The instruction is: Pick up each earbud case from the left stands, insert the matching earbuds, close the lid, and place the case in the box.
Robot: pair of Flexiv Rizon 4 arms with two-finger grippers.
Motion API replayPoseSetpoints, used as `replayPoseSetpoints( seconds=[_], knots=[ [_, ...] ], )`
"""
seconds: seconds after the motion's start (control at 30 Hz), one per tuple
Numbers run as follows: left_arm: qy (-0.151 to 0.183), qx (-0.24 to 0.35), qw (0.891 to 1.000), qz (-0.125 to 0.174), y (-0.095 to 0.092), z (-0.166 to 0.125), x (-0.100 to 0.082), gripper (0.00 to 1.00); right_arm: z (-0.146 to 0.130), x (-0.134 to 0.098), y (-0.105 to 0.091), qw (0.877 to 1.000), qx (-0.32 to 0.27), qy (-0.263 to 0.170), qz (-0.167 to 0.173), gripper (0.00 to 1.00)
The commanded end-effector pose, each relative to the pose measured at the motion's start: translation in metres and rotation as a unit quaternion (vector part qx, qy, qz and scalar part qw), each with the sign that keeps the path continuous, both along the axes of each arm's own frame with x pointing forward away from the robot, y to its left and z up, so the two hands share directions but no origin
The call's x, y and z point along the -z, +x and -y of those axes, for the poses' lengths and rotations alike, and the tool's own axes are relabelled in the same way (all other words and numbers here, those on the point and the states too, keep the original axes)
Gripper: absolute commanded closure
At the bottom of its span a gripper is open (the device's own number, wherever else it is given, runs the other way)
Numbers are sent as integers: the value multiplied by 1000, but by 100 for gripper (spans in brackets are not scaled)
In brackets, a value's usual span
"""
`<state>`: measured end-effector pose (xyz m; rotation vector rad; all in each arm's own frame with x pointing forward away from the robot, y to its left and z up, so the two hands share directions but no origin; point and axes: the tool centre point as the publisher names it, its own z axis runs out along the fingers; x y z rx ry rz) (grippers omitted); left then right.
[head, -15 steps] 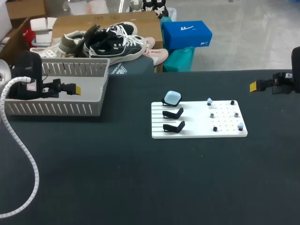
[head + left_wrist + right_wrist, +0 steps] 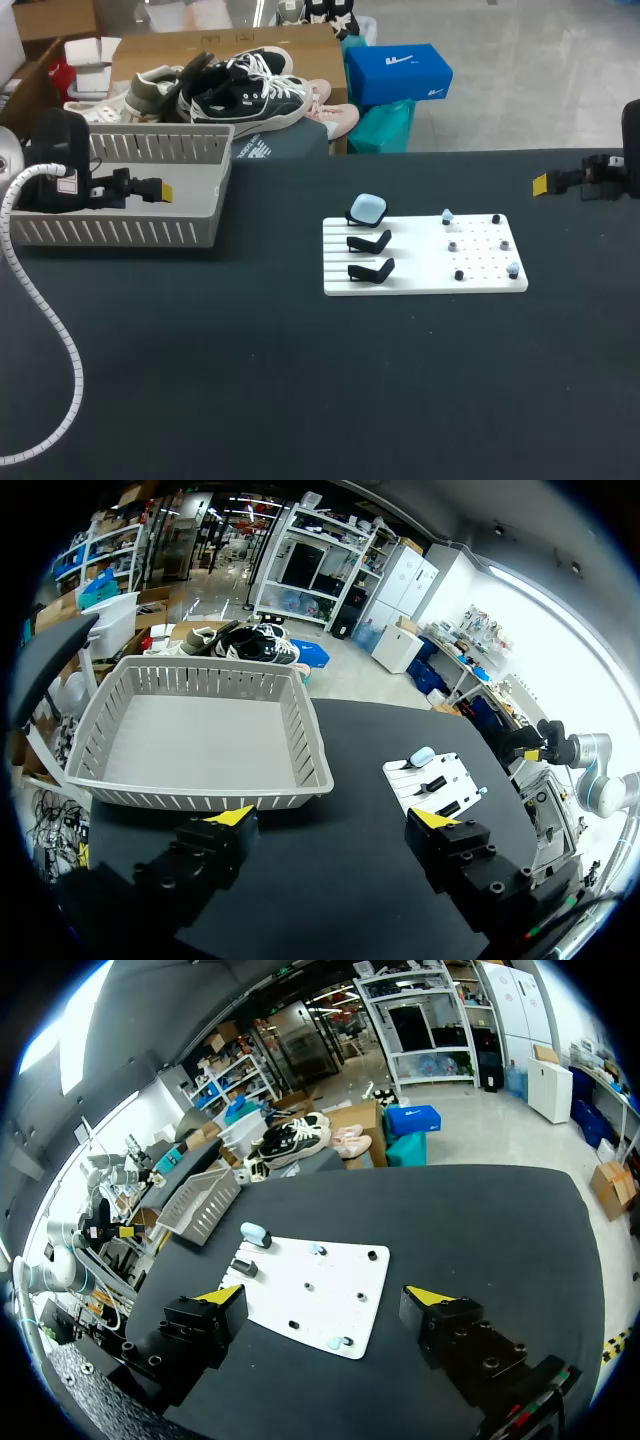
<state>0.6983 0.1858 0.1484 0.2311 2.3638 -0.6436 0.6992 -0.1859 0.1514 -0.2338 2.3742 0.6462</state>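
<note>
A white board (image 2: 425,270) lies mid-table with three black stands on its left side. The far stand holds a pale blue earbud case (image 2: 368,208); the middle stand (image 2: 369,242) and near stand (image 2: 371,270) hold nothing. Small earbuds (image 2: 447,215) sit on pegs on the board's right side. The grey slatted box (image 2: 120,200) stands at the left. My left gripper (image 2: 160,189) is open above the box. My right gripper (image 2: 541,183) is open at the far right, away from the board. The case (image 2: 421,755) and board (image 2: 315,1290) lie ahead of each wrist camera.
A white coiled cable (image 2: 45,330) hangs from my left arm over the table's left side. The box (image 2: 200,740) holds nothing, seen from the left wrist.
</note>
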Motion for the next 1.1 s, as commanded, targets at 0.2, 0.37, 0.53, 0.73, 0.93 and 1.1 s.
replayPoseSetpoints(
  seconds=[0.2,0.37,0.53,0.73,0.93,1.1],
  knots=[
    [3,0,1000,-2,1,1,-1,0,0,1,2,1000,-1,1,1,0],
    [9,18,1000,8,4,3,-2,0,0,1,2,1000,-1,1,1,0],
    [-10,77,996,44,13,6,-13,0,0,1,2,1000,-1,1,1,0],
    [-2,169,980,101,29,20,-18,0,0,1,2,1000,-1,1,1,0],
    [11,264,950,163,51,42,-25,0,0,1,2,1000,-1,1,1,0],
    [19,351,916,191,65,64,-29,0,0,1,2,1000,-1,1,1,0]
  ],
)
